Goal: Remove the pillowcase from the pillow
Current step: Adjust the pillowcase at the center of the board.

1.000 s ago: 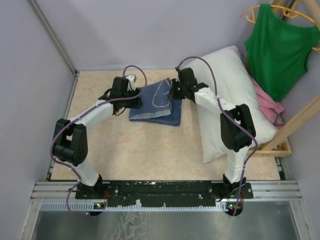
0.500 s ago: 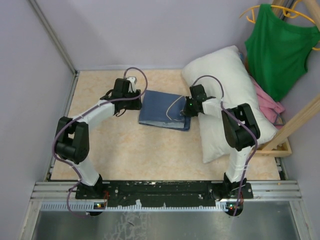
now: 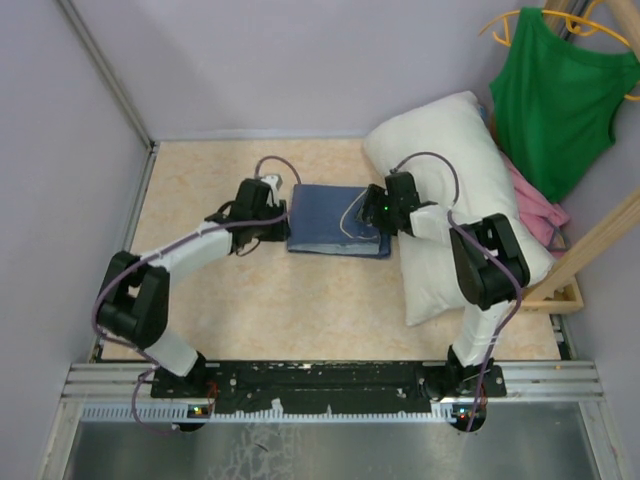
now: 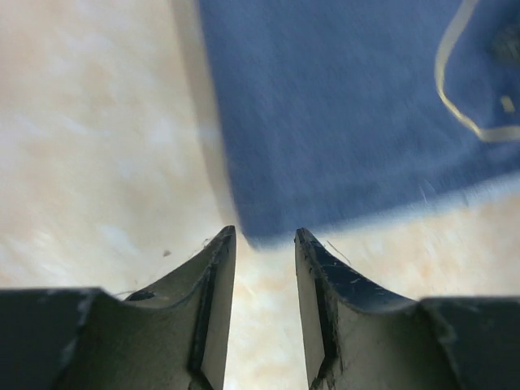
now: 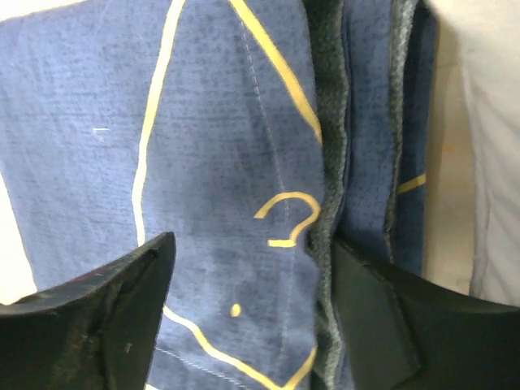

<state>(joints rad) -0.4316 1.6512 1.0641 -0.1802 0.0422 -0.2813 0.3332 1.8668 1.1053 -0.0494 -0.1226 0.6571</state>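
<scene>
- Blue cloth, the pillowcase (image 3: pixel 335 232), lies folded flat on the beige table (image 3: pixel 200 170) in the top view. It is off the pillow (image 3: pixel 460 150) and just left of it.
- The white pillow lies at the right of the table, one end tipped up toward the back wall. The right arm crosses over it.
- The left gripper (image 3: pixel 283 222) sits at the pillowcase's left edge and the right gripper (image 3: pixel 372 215) at its right edge. From above, neither one's opening can be judged.
- A green tank top (image 3: pixel 560 95) hangs on a yellow hanger (image 3: pixel 510 25) at the far right. A pink garment (image 3: pixel 535 210) lies below it, behind the pillow.
- In the left wrist view, the left gripper (image 4: pixel 264 244) has its fingers (image 4: pixel 218 268) partly apart with nothing between them. A corner of the pillowcase (image 4: pixel 349 114) lies just ahead of the tips, with bare table (image 4: pixel 97 122) to the left. The view is blurred.
- In the right wrist view, the right gripper (image 5: pixel 252 248) has its fingers (image 5: pixel 138 276) spread wide above the pillowcase (image 5: pixel 227 122) and grips nothing.
- Yellow stitched lines (image 5: pixel 158 130) cross the blue cloth. Folded edges (image 5: pixel 329 162) run down beside the right finger.
- The pillow (image 5: pixel 491 122) shows at the right border, a thin beige strip apart from the cloth.
</scene>
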